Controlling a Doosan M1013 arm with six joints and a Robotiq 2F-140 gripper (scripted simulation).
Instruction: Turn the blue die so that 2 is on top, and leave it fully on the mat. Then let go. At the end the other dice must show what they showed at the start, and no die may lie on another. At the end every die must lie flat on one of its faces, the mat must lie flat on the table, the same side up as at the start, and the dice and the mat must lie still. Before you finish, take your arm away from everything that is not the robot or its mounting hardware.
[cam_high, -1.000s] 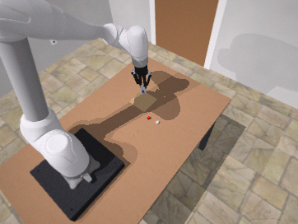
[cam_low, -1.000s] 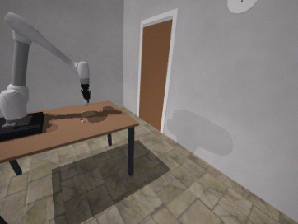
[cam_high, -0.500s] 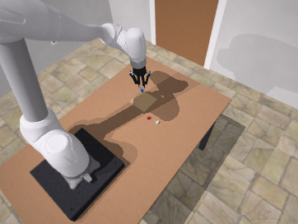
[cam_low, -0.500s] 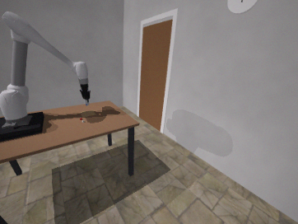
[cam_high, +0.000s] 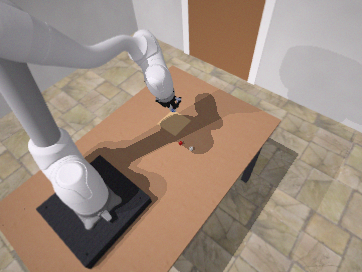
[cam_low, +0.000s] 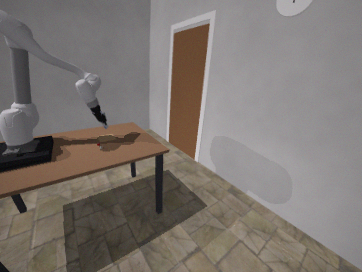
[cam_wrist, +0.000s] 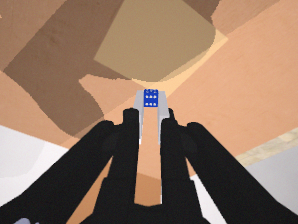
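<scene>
My gripper (cam_wrist: 150, 102) is shut on the blue die (cam_wrist: 151, 97) and holds it in the air above the table. The face toward the wrist camera shows six pips. In the top view the gripper (cam_high: 173, 106) hangs tilted over the far left edge of the tan mat (cam_high: 176, 125), with the blue die at its tip. The mat (cam_wrist: 155, 42) lies flat ahead of the fingers in the wrist view. In the exterior view the gripper (cam_low: 104, 124) is above the mat (cam_low: 107, 138).
A red die (cam_high: 181, 143) and a white die (cam_high: 191, 148) lie on the bare table just beyond the mat's near right edge. The red die also shows in the exterior view (cam_low: 99, 144). The robot base (cam_high: 85, 210) stands on a black plate at the table's near left.
</scene>
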